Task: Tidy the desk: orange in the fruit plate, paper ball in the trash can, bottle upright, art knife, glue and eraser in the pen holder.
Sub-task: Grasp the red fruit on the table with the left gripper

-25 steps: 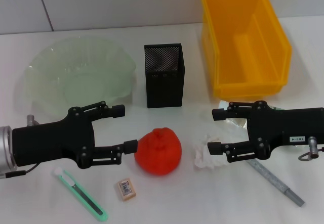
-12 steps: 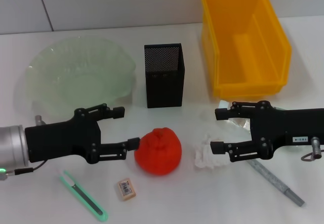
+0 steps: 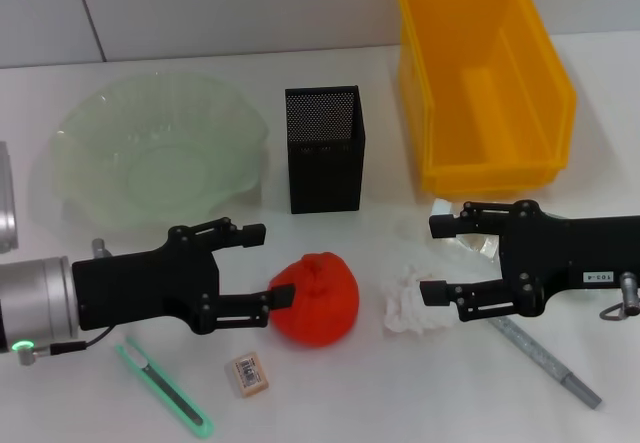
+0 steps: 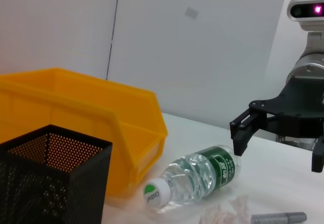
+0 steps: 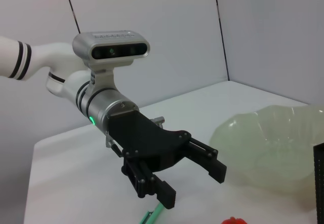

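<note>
Since the earlier frames the left gripper [image 3: 268,264] has slid rightward across the lower left of the head view, and its lower fingertip is now above the left side of the orange [image 3: 318,298]; the upper finger reaches toward the top of the fruit without touching it. Its jaws are spread wide. The right gripper [image 3: 437,259] has barely shifted; it sits at centre right, jaws also spread, with the lower finger just over the paper ball [image 3: 408,303].

The orange lies at lower centre of the frame, on the white desk [image 3: 330,403], in front of the pen holder [image 3: 324,149]. The fruit plate [image 3: 160,148] fills the upper left, well apart from the orange. The trash can [image 3: 484,85] stands at upper right. The art knife [image 3: 165,389] lies slanted at the bottom left, below the left gripper, and the eraser [image 3: 249,374] rests just right of it. The glue [image 3: 545,361] lies diagonally at lower right, partly under the right gripper. The bottle [image 4: 195,172] lies on its side beside the trash can, seen clearly in the left wrist view, mostly hidden by the right gripper in the head view.
</note>
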### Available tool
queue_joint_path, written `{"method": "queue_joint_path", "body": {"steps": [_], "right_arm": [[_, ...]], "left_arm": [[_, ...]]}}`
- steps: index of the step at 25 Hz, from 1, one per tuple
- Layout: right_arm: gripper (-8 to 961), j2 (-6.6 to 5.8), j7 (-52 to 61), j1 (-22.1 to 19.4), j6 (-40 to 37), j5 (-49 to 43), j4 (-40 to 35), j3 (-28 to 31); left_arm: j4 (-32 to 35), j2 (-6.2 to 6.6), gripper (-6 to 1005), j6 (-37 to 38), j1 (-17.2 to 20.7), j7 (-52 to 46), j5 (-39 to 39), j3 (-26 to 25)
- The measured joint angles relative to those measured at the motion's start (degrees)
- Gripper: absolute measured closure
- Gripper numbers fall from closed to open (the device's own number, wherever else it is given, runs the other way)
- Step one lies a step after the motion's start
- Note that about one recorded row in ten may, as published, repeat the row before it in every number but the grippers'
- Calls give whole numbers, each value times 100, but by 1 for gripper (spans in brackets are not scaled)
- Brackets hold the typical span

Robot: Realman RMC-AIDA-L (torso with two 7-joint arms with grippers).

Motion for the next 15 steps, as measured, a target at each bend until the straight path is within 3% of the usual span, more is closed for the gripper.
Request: {"method": "queue_joint_path", "body": {"steps": [5, 6, 8, 10, 15], "right_arm": [[118, -1, 0, -1, -12, 1, -1, 0], [118, 0, 0, -5, -20, 1, -1, 0], [118, 0, 0, -8, -24, 1, -1, 0], [118, 0, 0, -16, -27, -9, -1, 0], [119, -9, 0, -71, -27, -50, -1, 0]], "left_arm": [[-167, -7, 165, -132, -71, 95, -88, 111], [-312, -9, 165, -289, -90, 274, -360, 341], [-312, -9, 167, -289, -90, 274, -360, 341], [-403, -9, 168, -502, -94, 376, -801, 799], [-411, -9, 172, -584, -95, 377, -925, 959]]}}
